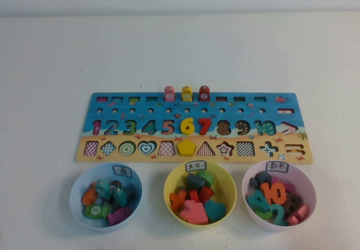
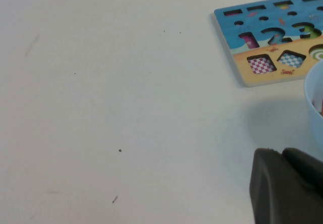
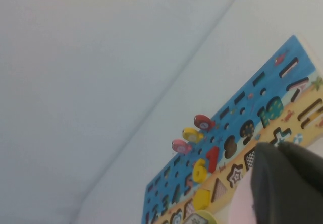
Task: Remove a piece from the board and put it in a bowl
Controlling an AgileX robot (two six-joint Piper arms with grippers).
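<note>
The small red piece [image 1: 204, 93] stands upright in a slot on the far edge of the long blue-and-sandy board [image 1: 194, 127], beside a yellow peg. The light blue bowl [image 1: 78, 191], label on its rim, sits in front of the board's left end, holding pieces.

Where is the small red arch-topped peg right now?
In the high view, the small red arch-topped peg stands upright in the top row of the long wooden puzzle board, near its middle, rightmost of three pegs, just right of the yellow peg.
</note>
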